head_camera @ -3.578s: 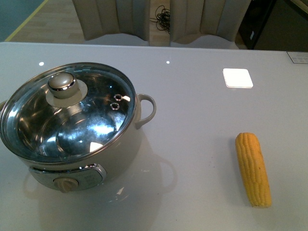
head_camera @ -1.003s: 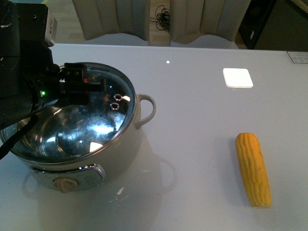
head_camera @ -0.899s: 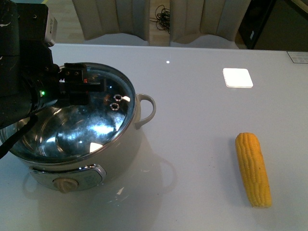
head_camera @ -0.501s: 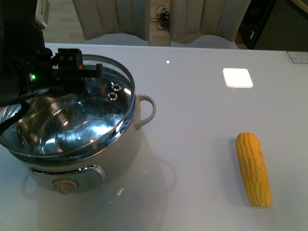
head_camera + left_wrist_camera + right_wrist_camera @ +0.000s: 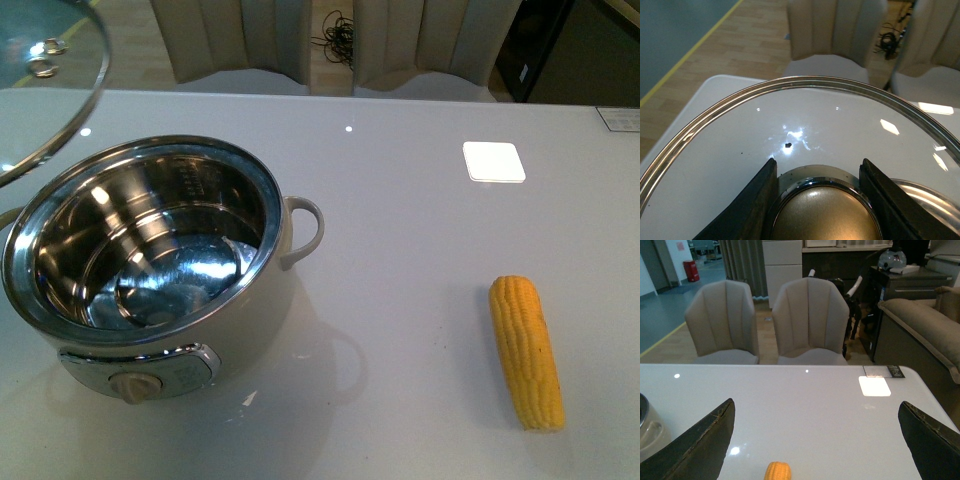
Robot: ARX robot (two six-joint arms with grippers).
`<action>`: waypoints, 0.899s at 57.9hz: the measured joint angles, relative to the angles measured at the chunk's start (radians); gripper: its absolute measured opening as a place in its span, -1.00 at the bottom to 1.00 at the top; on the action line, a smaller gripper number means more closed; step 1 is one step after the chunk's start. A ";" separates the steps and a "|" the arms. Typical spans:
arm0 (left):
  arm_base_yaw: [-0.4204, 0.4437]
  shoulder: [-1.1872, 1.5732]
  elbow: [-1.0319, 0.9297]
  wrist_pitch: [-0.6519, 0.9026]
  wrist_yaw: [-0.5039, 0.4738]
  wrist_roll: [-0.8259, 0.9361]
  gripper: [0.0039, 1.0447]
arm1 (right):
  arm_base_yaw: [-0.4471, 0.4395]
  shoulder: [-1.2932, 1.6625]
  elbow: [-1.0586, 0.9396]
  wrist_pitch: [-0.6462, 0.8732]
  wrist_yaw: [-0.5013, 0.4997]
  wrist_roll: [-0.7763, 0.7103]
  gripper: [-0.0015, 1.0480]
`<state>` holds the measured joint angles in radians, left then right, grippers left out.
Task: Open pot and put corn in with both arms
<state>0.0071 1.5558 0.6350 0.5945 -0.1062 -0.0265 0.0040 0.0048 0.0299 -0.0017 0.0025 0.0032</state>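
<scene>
White table (image 5: 420,250) under pot (image 5: 150,260), chairs (image 5: 810,320) behind

left tool (image 5: 817,167), right tool (image 5: 816,405): matte black, tapered fingers.

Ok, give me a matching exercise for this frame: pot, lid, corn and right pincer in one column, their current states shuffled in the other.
Column one:
1. pot
2. lid
3. corn
4. right pincer

Column two:
A. lying flat on the table, to the right of the pot
B. open, holding nothing
C. held in the air, its knob clamped by the left pincer
D. uncovered, steel interior bare

Pairs: 1-D, 2-C, 3-A, 4-B
</scene>
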 joint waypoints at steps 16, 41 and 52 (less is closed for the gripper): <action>0.295 0.055 -0.100 0.156 0.089 0.081 -0.18 | 0.000 0.000 0.000 0.000 0.000 0.000 0.83; 0.561 0.416 -0.094 0.408 0.157 0.098 -0.18 | 0.000 0.000 0.000 0.000 0.000 0.000 0.83; 0.566 0.556 -0.030 0.483 0.183 0.089 -0.18 | 0.000 0.000 0.000 0.000 0.000 0.000 0.83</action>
<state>0.5732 2.1120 0.6048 1.0779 0.0765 0.0620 0.0040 0.0048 0.0299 -0.0017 0.0025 0.0032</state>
